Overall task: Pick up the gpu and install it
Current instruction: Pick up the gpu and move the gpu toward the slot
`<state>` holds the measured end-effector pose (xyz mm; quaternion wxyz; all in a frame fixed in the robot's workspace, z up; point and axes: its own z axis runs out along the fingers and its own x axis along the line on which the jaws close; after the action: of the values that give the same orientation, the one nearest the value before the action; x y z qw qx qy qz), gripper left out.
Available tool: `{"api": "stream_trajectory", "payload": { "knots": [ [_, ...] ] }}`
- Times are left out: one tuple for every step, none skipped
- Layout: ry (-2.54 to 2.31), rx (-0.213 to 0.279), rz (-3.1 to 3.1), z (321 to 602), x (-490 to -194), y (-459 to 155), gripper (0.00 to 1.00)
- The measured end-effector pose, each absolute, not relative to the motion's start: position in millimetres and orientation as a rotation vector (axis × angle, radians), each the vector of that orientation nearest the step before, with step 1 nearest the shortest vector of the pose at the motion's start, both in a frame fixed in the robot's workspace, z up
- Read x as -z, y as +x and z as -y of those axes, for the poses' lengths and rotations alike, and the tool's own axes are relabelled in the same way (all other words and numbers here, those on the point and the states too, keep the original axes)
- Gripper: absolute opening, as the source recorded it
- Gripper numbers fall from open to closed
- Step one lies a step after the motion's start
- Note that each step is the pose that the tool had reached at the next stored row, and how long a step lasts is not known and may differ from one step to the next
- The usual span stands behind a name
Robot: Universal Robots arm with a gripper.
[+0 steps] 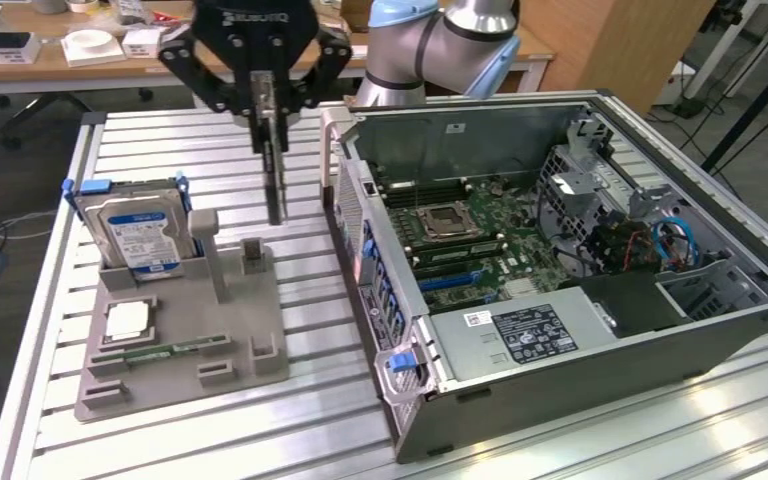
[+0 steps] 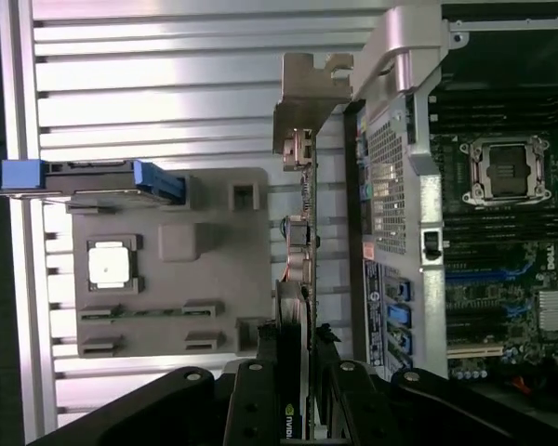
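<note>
I have the pincer (image 1: 267, 103) clamped on the gpu (image 1: 273, 170); its fingers press the card's upper edge from both sides, and the card hangs straight down beneath them, edge-on in the exterior view; through the wrist view I see the same thin edge running away from the pincer, with the silver end bracket (image 2: 307, 88) at the far end. Directly under the pincer, beside the grey holder (image 1: 244, 340), is the bare slatted tabletop (image 1: 157, 140); the card's lower edge looks clear of it, though I cannot be sure. To the pincer's side, toward the exterior view's left, the blue-labelled hard drive (image 1: 137, 235) stands upright in the holder; lower and farther from the pincer, a square processor chip (image 1: 128, 320) and a slim memory stick (image 1: 157, 352) lie in their recesses. On the pincer's other side, just beside the hanging card, the open computer case (image 1: 558, 330) shows its motherboard (image 1: 478, 230).
</note>
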<state>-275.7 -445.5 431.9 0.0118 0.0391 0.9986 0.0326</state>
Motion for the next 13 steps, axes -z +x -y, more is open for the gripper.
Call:
{"api": "stream_trajectory", "payload": {
  "knots": [
    [0.122,-0.102,-3.114,445,-432,-271,0.26],
    [0.122,-0.102,-3.114,445,-432,-267,0.26],
    [0.122,-0.102,-3.114,444,-432,-263,0.26],
    [0.122,-0.102,-3.114,444,-432,-259,0.26],
    [0.122,-0.102,-3.114,443,-432,-254,0.26],
    [0.122,-0.102,-3.114,443,-432,-250,0.26],
    [0.122,-0.102,-3.114,442,-432,-246,0.26],
    [0.122,-0.102,-3.114,442,-432,-241,0.26],
    [0.122,-0.102,-3.114,442,-432,-237,0.26],
    [0.122,-0.102,-3.114,441,-432,-233,0.26],
    [0.122,-0.102,-3.114,441,-432,-229,0.26],
    [0.122,-0.102,-3.114,440,-432,-225,0.26],
    [0.122,-0.102,-3.114,440,-432,-220,0.26]
  ]
}}
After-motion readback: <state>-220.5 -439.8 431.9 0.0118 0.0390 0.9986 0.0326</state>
